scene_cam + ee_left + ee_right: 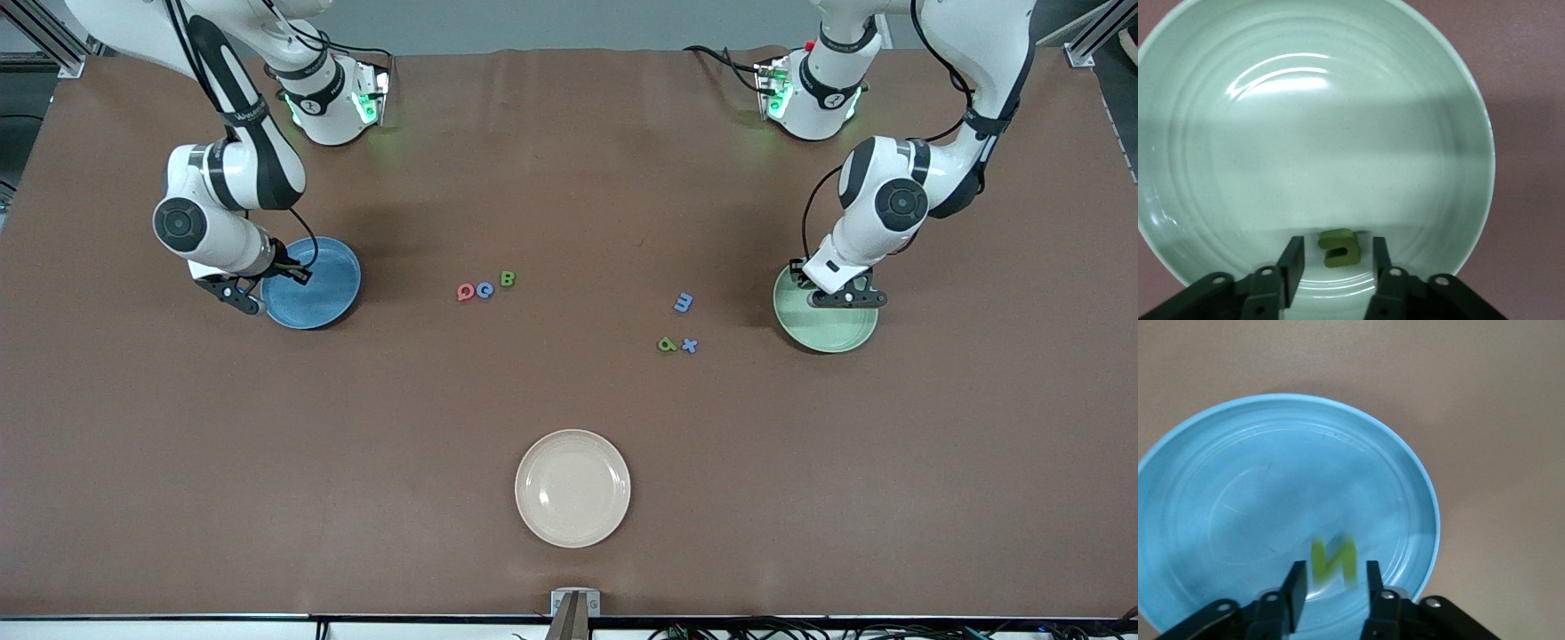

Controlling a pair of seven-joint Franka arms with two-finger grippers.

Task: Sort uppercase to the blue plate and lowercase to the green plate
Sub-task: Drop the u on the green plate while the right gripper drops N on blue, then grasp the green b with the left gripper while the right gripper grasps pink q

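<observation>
- The left gripper (1333, 263) is hanging over the green plate (831, 333), jaws parted, a green u (1339, 247) lying loose between them on the plate.
- The right gripper (1332, 590) is hovering over the blue plate (324, 298), jaws apart; a blurred green N (1333, 559) seems to be dropping free.
- Three capitals are sitting on the open tabletop (569, 400): Q (465, 292), C (484, 290), B (507, 279).
- Three small letters are lying toward the green plate: m (683, 303), a (667, 344), x (689, 346).
- One cream plate (573, 488) is sitting nearest the front camera.

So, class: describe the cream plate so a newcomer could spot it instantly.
Start from the brown table. Of its three plates, the cream plate lies nearest the front camera, midway between the arms' ends. Unlike the blue plate and green plate, no gripper hangs over it.
</observation>
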